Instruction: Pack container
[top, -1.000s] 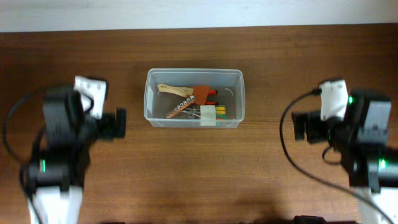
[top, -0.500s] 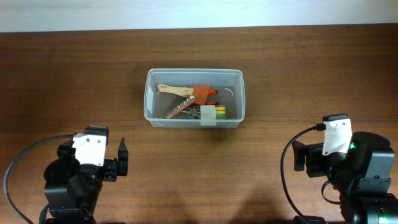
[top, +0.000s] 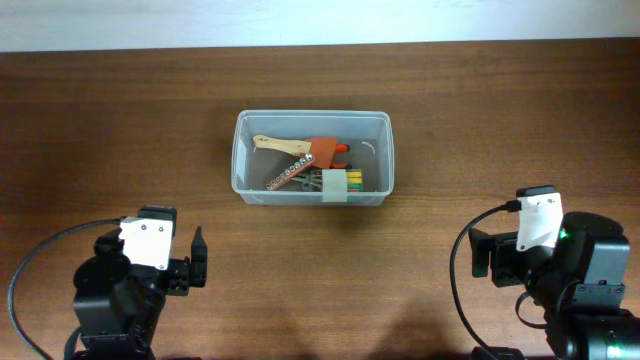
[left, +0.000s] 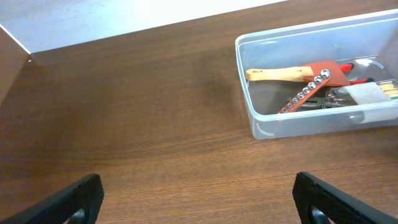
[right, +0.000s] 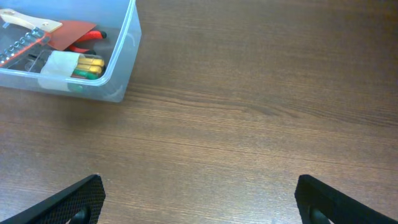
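Observation:
The clear plastic container (top: 312, 190) stands at the table's middle and also shows in the left wrist view (left: 311, 127) and the right wrist view (right: 121, 68). Inside lie a wooden-handled orange scraper (top: 300, 147), a strip of bits (top: 287, 176), red-handled pliers (top: 342, 152) and a small packet of coloured bits (top: 342, 181). My left gripper (left: 199, 199) is open and empty at the front left, well short of the container. My right gripper (right: 199, 199) is open and empty at the front right.
The brown wooden table (top: 480, 100) ends at a white wall strip along the back (top: 320, 20). The left arm's body (top: 130, 290) and the right arm's body (top: 570, 280) sit at the front corners with their cables.
Both arms have drawn back from beside the container to the front corners of the table. In the last half second they barely moved. The container's contents are unchanged.

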